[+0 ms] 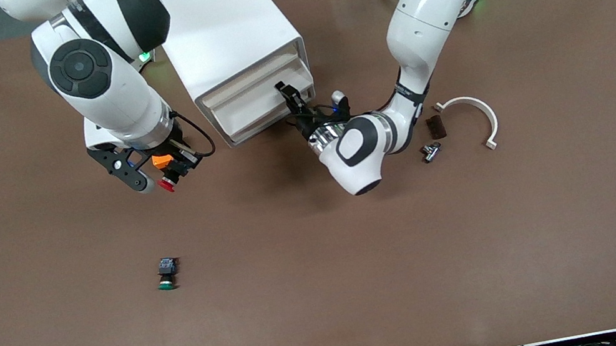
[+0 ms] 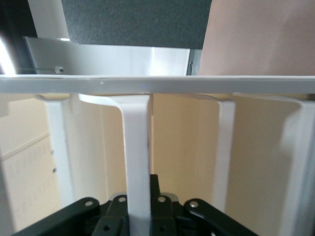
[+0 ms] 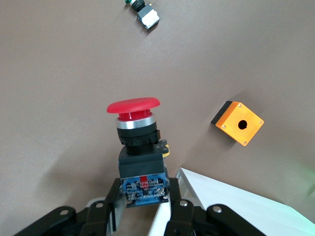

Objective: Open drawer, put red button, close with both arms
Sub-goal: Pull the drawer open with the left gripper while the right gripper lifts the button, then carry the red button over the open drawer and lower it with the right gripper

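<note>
The red button (image 3: 134, 105) has a round red cap and a dark body with a blue end. My right gripper (image 3: 142, 191) is shut on that body and holds it in the air over the table, beside the white drawer cabinet (image 1: 233, 34), cap pointing down (image 1: 165, 185). My left gripper (image 1: 288, 99) reaches to the front of the drawer (image 1: 259, 112). Its fingers are shut on the white bar of the drawer handle (image 2: 137, 157).
An orange box with a hole (image 3: 238, 123) lies on the table under the right hand. A green-capped button (image 1: 166, 275) lies nearer the front camera. A white curved clip (image 1: 478, 111), a dark block (image 1: 436, 126) and a small metal part (image 1: 431, 151) lie toward the left arm's end.
</note>
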